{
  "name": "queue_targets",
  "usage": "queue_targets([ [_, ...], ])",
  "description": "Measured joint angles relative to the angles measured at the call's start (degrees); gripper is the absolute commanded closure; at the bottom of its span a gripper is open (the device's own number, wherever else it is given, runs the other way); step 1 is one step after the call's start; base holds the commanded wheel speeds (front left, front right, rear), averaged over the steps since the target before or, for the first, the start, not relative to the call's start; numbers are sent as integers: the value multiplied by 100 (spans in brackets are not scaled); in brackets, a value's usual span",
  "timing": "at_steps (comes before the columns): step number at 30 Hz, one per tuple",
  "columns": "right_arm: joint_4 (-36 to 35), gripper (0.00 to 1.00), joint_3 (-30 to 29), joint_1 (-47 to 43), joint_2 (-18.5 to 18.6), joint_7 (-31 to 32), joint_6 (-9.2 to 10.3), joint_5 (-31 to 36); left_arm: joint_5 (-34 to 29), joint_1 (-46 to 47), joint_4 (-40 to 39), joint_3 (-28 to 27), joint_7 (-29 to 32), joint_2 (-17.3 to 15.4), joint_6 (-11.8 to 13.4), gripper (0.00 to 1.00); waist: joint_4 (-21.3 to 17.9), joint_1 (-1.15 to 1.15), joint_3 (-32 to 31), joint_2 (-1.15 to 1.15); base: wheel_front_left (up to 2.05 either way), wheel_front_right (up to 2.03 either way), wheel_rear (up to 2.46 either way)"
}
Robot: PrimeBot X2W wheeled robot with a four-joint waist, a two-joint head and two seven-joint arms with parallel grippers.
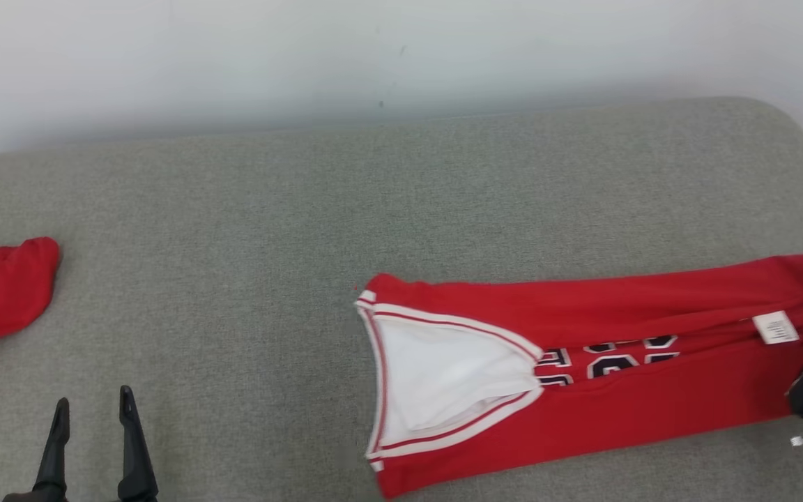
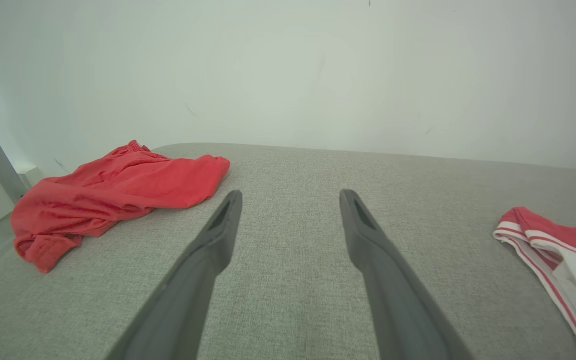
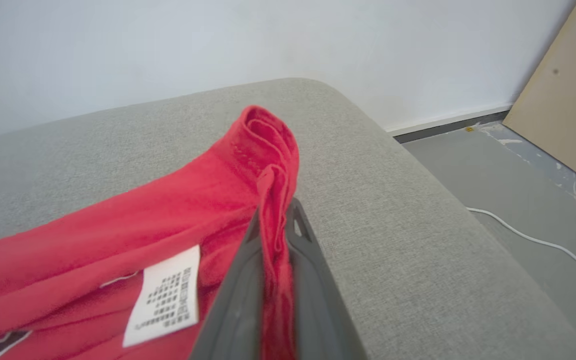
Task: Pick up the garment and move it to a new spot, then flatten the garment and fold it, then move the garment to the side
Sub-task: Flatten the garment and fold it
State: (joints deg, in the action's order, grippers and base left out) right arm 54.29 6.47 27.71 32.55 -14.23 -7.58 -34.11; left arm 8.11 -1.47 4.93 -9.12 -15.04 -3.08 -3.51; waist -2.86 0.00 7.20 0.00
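Red jersey (image 1: 652, 411), folded into a long strip, lies on the right half of the grey cushion (image 1: 234, 279), its hem end pinched tight in the right pincer (image 3: 276, 215), probably to fold it over toward the collar, while the left pincer (image 1: 93, 408) hovers spread and empty over the left side.

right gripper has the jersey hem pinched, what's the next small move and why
Probably lift the right gripper slightly and carry the hem toward the collar. It is shut on that end, the jersey already lies in a long narrow strip, and the left gripper is open, well clear.
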Motion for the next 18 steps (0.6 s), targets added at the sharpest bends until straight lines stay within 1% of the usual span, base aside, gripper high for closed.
queue_targets([
  [2,-48,100,-89,51,83,-23,1,2,-3,-48,-22,-22,0,3,25,0,-43,0,-11,0,0,0,0],
  [4,-177,100,-90,67,77,-41,1,36,-3,-78,-35,-34,0,8,47,0,-94,0,-20,0,0,0,0],
  [8,-638,100,44,52,-159,-1,1,38,-2,-116,-31,-46,0,11,53,0,-194,0,-54,0,0,0,0],
  [13,-1653,100,305,-121,-549,249,2,-58,4,-169,-25,-18,0,13,92,0,-279,0,-130,0,0,0,0],
  [18,-2778,100,612,-307,-945,648,2,-60,4,-168,-12,34,0,13,73,0,-288,0,-161,0,0,0,0],
])
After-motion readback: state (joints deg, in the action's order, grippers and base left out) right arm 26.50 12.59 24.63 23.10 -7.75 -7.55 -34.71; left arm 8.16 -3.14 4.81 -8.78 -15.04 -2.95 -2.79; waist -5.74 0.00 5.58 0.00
